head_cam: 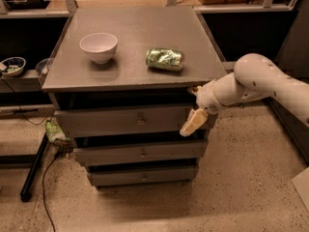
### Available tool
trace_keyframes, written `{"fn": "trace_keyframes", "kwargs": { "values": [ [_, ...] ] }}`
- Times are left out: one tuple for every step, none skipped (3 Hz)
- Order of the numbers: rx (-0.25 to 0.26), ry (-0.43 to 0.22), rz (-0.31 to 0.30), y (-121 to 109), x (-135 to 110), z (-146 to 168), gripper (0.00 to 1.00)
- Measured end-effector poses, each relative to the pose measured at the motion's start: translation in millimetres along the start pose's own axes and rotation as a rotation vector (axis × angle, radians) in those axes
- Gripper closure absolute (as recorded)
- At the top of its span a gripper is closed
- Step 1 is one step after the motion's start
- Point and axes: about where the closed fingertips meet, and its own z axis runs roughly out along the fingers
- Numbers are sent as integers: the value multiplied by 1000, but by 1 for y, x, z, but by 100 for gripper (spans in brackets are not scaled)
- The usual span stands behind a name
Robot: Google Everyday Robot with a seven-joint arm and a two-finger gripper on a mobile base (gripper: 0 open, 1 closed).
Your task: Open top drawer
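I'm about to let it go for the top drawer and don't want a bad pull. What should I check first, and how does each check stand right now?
1. Top drawer shut and ready to be pulled: ok.
2. Knob at its centre in plain sight, nothing covering it: ok.
3. Gripper lined up with the knob: not ok. It hangs in front of the drawer's right end as pictured, well to the side of the knob.
4. Gripper touching the drawer front: cannot tell.
5. Bowl and can on the cabinet top set back from the front edge: ok, though the can lies on its side and might roll if jolted.
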Motion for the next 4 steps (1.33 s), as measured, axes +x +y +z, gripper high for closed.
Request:
{"fn": "trace_keyframes", "kwargs": {
  "values": [
    [-8, 24, 6, -4, 2, 11, 0],
    [0, 34, -26, -6, -2, 7, 0],
    [-14, 33, -13, -2, 3, 12, 0],
    [-69, 31, 37, 12, 24, 30, 0]
  ]
}}
